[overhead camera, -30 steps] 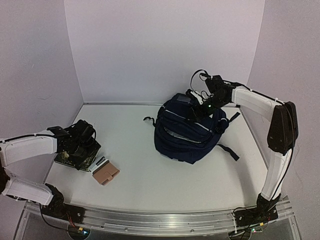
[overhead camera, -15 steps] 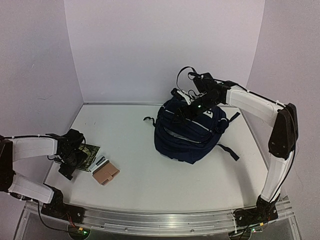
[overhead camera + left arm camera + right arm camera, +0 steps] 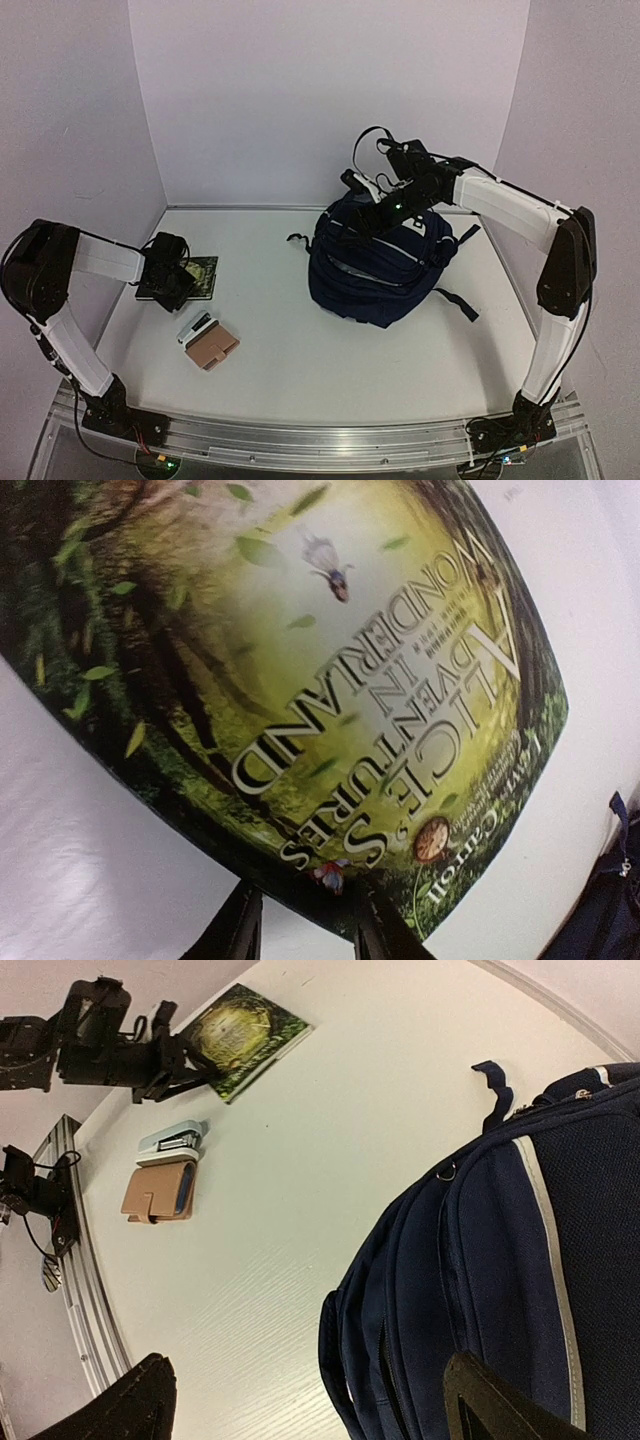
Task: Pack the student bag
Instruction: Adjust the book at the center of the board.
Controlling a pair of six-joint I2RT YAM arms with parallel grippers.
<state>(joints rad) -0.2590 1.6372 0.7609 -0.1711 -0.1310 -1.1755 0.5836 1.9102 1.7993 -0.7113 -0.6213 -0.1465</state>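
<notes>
**Book moved on the left, backpack waits under open right fingers**

Book (image 3: pixel 300 680), with the cover "Alice's Adventures in Wonderland", now lies further from the near edge than a second ago. It is turned and sits a little closer to the student bag (image 3: pixel 385 270). The left gripper (image 3: pixel 172 283) came with it, and its fingers have narrowed from wide open. In my judgement this is the start of picking up the first item to pack, but nothing is inside the bag yet.

The bag stands on the white table (image 3: pixel 300 380), right of centre toward the back, well apart from the book. The right gripper (image 3: pixel 375 200) hovers at the bag's top with its fingers spread wide and holding nothing.

The left wrist view alone shows the title and two fingertips at the book's lower edge. Whether they really pinch it, I cannot tell. The right wrist view shows the bag's zipper seams and white piping. It also shows more clearly the pale blue stapler (image 3: pixel 172 1140) just beside the tan wallet (image 3: pixel 160 1195), both near the book.
</notes>
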